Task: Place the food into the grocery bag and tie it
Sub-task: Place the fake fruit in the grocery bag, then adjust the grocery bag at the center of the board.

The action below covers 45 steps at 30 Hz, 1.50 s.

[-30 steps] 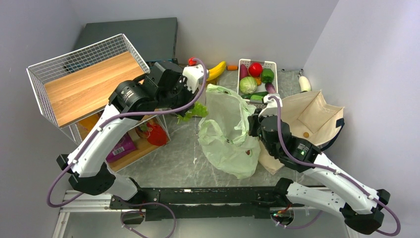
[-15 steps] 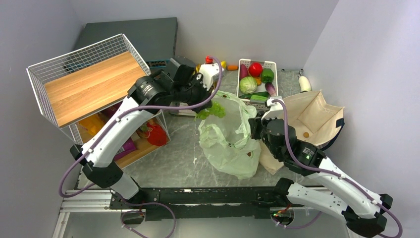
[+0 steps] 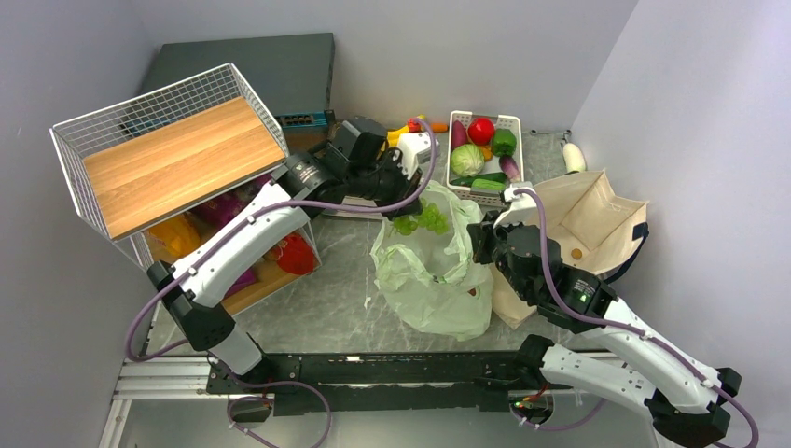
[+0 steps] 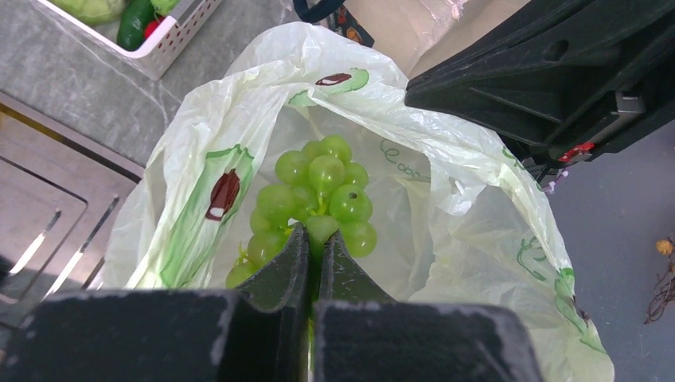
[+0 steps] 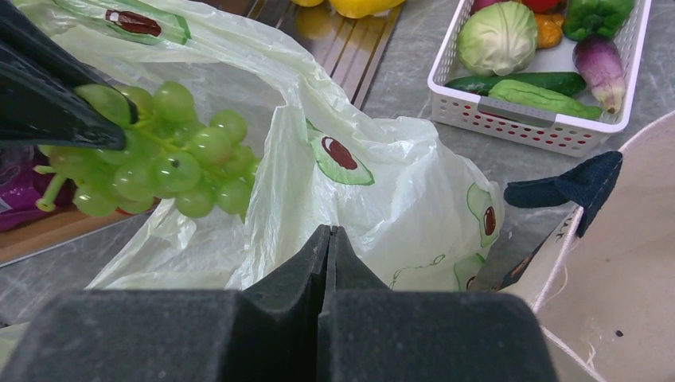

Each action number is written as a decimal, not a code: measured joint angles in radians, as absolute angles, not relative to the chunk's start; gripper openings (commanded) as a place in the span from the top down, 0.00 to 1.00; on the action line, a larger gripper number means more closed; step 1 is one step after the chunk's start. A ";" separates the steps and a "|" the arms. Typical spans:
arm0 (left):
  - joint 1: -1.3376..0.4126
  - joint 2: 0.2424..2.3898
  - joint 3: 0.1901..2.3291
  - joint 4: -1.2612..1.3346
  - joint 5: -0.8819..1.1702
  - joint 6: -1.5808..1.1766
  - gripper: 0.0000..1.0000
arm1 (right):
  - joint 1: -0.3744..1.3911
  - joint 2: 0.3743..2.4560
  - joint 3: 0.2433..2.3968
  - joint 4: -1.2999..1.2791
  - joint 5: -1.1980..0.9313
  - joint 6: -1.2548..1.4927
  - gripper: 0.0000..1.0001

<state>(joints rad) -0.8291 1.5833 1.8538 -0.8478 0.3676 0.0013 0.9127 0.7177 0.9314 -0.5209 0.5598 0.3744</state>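
Observation:
A bunch of green grapes (image 3: 422, 220) hangs over the open mouth of the grocery bag (image 3: 438, 285), a pale-green plastic bag printed with halved avocados. My left gripper (image 4: 316, 231) is shut on the grapes (image 4: 314, 191) at their top, with the bag (image 4: 477, 199) spread below them. My right gripper (image 5: 329, 231) is shut, its tips against the bag's right rim (image 5: 382, 175), which stands up from them. In the right wrist view the grapes (image 5: 159, 155) hang at upper left. More food, a yellow banana (image 3: 399, 135), lies behind the left arm.
A white basket (image 3: 453, 140) with cabbage, red and green vegetables stands behind the bag. A beige canvas tote (image 3: 588, 219) lies at the right, next to my right arm. A wire rack with a wooden shelf (image 3: 168, 159) fills the left, red and purple packets under it.
My left arm swung right with the grapes, from beside the rack to above the bag's mouth. The bag's right side stayed up by my right gripper.

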 measured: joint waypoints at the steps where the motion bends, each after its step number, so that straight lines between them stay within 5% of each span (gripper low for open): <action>1: -0.829 1.583 1.840 -0.835 0.373 -0.004 1.00 | 0.913 0.717 0.931 -0.521 0.559 0.374 1.00; 3: -0.829 1.583 1.815 -0.812 0.382 -0.013 0.97 | 0.913 0.714 0.929 -0.522 0.558 0.374 1.00; 9: -0.829 1.591 1.773 -0.756 0.408 -0.048 0.23 | 0.913 0.705 0.925 -0.522 0.556 0.375 1.00; 12: -0.829 1.594 1.770 -0.733 0.414 -0.055 0.02 | 0.913 0.705 0.925 -0.522 0.556 0.376 1.00; 25: -0.839 1.553 1.752 -0.731 0.318 -0.097 0.07 | 0.913 0.705 0.915 -0.522 0.557 0.396 1.00; 36: -0.841 1.168 1.338 -0.731 0.133 -0.190 0.01 | 0.913 0.705 0.907 -0.525 0.556 0.396 1.00; 45: -0.841 1.137 1.086 -0.593 0.000 -0.337 0.23 | 0.913 0.728 0.907 -0.526 0.543 0.400 1.00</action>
